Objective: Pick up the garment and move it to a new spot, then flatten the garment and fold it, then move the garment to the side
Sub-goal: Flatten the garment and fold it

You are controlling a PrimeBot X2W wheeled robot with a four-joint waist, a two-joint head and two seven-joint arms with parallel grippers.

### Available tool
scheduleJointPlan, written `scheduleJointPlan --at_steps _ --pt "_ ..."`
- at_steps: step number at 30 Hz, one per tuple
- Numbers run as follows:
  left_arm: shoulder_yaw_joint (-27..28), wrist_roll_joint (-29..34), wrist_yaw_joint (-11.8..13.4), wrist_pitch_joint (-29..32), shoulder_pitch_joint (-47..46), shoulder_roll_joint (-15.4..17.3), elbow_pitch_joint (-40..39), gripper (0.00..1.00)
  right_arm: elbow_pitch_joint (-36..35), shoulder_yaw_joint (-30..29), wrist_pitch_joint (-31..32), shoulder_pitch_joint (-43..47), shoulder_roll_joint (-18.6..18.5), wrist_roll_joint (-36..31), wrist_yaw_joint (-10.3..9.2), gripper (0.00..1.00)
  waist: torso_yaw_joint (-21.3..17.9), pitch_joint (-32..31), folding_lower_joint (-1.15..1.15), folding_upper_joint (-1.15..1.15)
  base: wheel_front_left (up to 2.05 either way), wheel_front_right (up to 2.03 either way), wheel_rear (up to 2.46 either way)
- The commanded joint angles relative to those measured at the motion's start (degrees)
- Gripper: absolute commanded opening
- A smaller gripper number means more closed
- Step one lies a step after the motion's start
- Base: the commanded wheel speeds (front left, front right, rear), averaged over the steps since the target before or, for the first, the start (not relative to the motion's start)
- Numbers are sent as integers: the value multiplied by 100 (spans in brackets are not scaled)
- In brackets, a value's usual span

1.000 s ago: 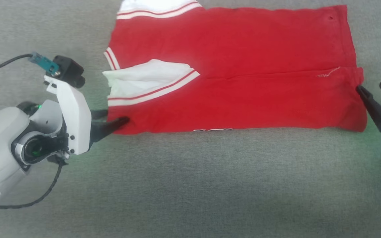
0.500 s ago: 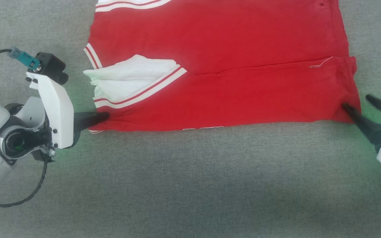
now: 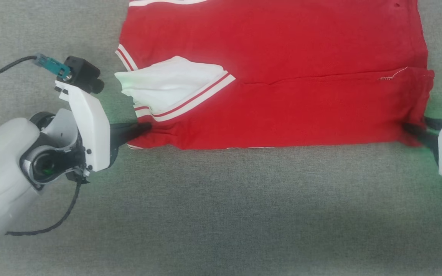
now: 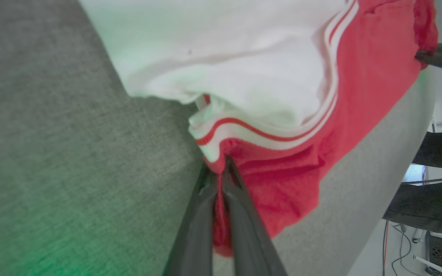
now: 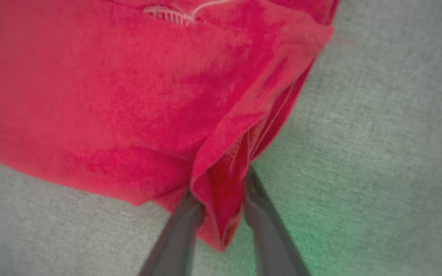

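Note:
The garment (image 3: 282,76), a red shirt folded lengthwise with a white sleeve (image 3: 171,82) lying on top, is spread flat on the grey surface (image 3: 221,211). My left gripper (image 3: 146,128) is shut on its near left corner. The left wrist view shows the two fingers pressed together on the red fabric (image 4: 218,170) just below the striped trim (image 4: 267,134). My right gripper (image 3: 413,130) is at the near right corner. In the right wrist view its fingers (image 5: 184,214) stand apart on either side of the loose hem fold (image 5: 221,191), which lies between them.
Grey cloth covers the whole work surface, with wide room in front of the shirt. A black cable (image 3: 52,222) hangs from my left wrist. Past the surface's edge, the left wrist view shows dark furniture and cables (image 4: 428,207).
My left gripper has shut on the shirt's near left corner. My right gripper has slid onto the near right corner and its fingers have narrowed around the hem. The camera has shifted.

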Motion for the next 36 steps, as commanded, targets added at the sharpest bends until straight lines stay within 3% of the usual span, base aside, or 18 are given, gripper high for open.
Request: scheduleJointPlan --at_steps 1,7,16,25,26,27,28,29,30,32,36 --pt "-181 39 -3 23 251 -154 31 0 125 128 65 191 126 -29 2 0 21 -69 0 0 0 0 0" --pt "-56 -25 -65 -360 496 75 -246 0 -32 -245 -160 427 -61 73 0 0 45 -465 0 0 0 0 0" --pt "-46 -116 -53 -901 1360 967 -1541 0 -596 -552 46 1471 -447 395 0 0 83 -812 0 0 0 0 0" --pt "-120 -120 181 -1365 1947 1289 -2176 0 -1069 -1095 -159 2275 -342 371 0 0 53 -828 0 0 0 0 0" --pt "-112 -77 214 -1422 1967 1308 -2174 0 -1079 -1146 -234 2307 -291 317 0 22 43 -833 0 0 0 0 0" --pt "-87 -19 235 -1510 1978 1316 -2172 16 -1070 -1223 -322 2320 -226 257 0 45 33 -838 0 0 0 0 0" --pt "-48 1 258 -1624 1996 1309 -2165 44 -1050 -1303 -411 2324 -155 200 0 100 23 -843 0 0 0 0 0" --pt "-6 4 279 -1736 2012 1310 -2149 82 -1045 -1369 -489 2329 -83 151 0 100 12 -847 0 0 0 0 0" --pt "28 2 290 -1836 2037 1319 -2135 100 -1060 -1430 -576 2327 -24 81 0 100 1 -855 0 0 0 0 0" --pt "123 93 317 -2056 2026 1372 -2117 100 -1106 -1573 -793 2328 115 -51 0 100 -30 -870 0 0 0 0 0" --pt "410 386 640 -2636 1836 1406 -1866 100 -1235 -1845 -1508 2185 434 -383 1 100 -144 -850 0 0 0 0 0"
